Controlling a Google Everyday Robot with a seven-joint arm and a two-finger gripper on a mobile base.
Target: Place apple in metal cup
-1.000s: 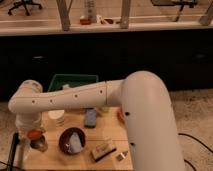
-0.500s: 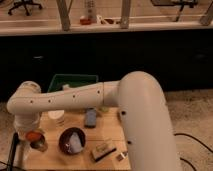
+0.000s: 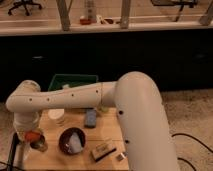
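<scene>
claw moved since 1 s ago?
Yes, slightly. The claw with the apple has barely moved and still sits over the metal cup.

one gripper [image 3: 31, 134] at the table's left edge, one apple [image 3: 34, 135], one metal cup [image 3: 40, 145], one dark bowl [image 3: 73, 141], one green bin [image 3: 74, 81], one blue-grey block [image 3: 90, 118], one white tub [image 3: 56, 116], one wooden table [image 3: 110, 129].
</scene>
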